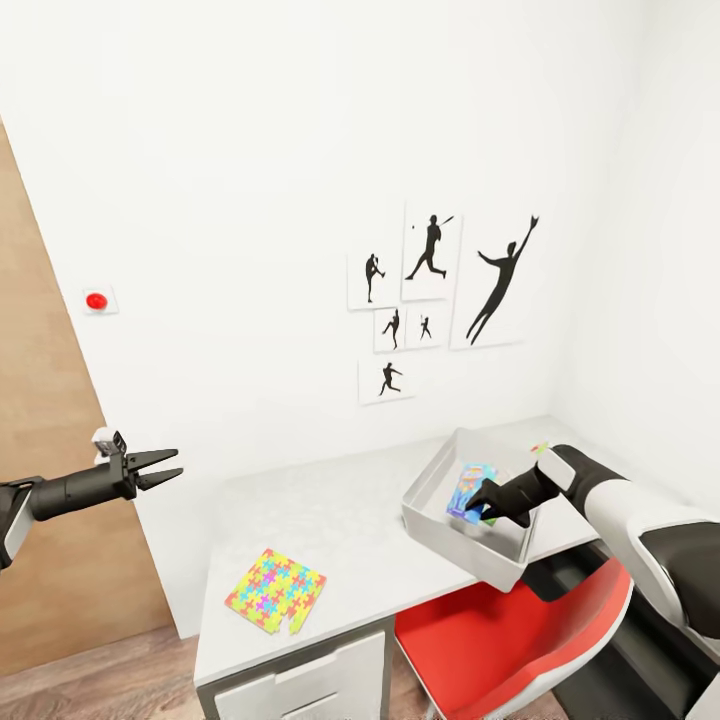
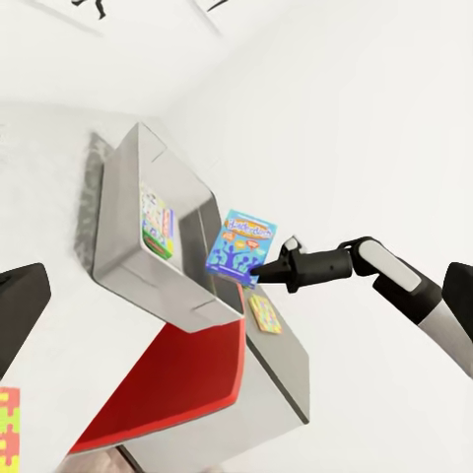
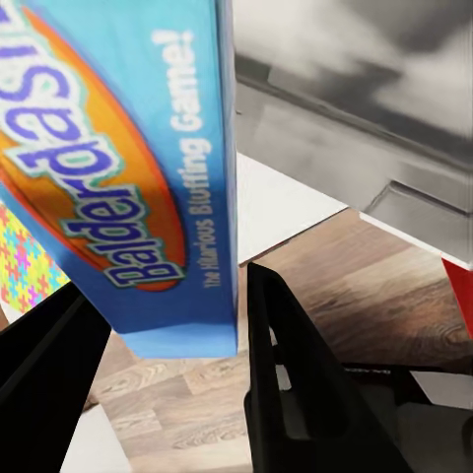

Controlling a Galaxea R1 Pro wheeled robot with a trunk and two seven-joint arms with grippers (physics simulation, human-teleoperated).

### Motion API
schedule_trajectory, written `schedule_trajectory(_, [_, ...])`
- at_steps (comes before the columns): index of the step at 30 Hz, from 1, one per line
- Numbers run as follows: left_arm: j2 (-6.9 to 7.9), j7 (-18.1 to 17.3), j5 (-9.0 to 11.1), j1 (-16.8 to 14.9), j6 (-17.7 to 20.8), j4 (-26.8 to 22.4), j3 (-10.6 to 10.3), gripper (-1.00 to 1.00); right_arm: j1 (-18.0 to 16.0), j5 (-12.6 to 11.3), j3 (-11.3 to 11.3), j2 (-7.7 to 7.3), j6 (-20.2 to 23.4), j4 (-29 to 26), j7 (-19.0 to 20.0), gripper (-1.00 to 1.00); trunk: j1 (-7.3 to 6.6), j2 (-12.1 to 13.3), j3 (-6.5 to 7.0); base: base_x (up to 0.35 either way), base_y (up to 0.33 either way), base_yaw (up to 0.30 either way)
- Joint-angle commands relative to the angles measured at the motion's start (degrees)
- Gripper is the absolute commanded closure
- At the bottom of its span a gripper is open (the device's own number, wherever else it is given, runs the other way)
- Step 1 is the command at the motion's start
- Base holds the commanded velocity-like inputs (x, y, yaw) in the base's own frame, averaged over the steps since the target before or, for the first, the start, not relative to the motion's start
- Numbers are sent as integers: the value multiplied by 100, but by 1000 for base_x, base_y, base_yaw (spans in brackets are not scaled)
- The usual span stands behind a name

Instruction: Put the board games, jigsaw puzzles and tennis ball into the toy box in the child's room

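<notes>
My right gripper (image 1: 482, 505) is shut on a light blue board game (image 1: 470, 492) printed "Balderdash" (image 3: 118, 168), holding it tilted at the opening of the grey toy box (image 1: 440, 480), near its right wall. Another board game (image 2: 158, 229) leans inside the toy box (image 2: 128, 227). One jigsaw puzzle (image 1: 276, 590) lies flat on the table (image 1: 340, 520) near its front left. A second colourful flat square (image 2: 264, 312) lies on the table beyond the box. My left gripper (image 1: 158, 468) hangs open and empty in the air, left of the table.
A red chair (image 1: 510, 630) is tucked under the table below the toy box. A brown wooden door (image 1: 40, 420) stands behind my left arm. Black sports-silhouette pictures (image 1: 440, 290) hang on the white wall. White drawers (image 1: 310, 680) sit under the table's front.
</notes>
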Motion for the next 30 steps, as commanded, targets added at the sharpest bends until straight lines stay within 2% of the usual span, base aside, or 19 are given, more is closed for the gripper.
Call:
schedule_trajectory(1, [0,-23,-5,-2,61,1,1,-100,-5,5,41,-5,12,-6,52,100,2,-5,-12,0,0,0])
schedule_trajectory(8, [7,-23,3,-3,65,-5,17,-100,-32,1,25,-8,12,-49,129,100,2,-5,-78,0,0,0])
schedule_trajectory(15, [16,-23,10,-4,82,-8,35,-100,-51,-7,23,-14,12,-409,174,100,2,-5,-144,0,0,0])
schedule_trajectory(30, [38,-23,47,-13,124,-25,40,-100,-58,-8,-97,-26,12,-449,153,100,2,-5,-287,0,0,0])
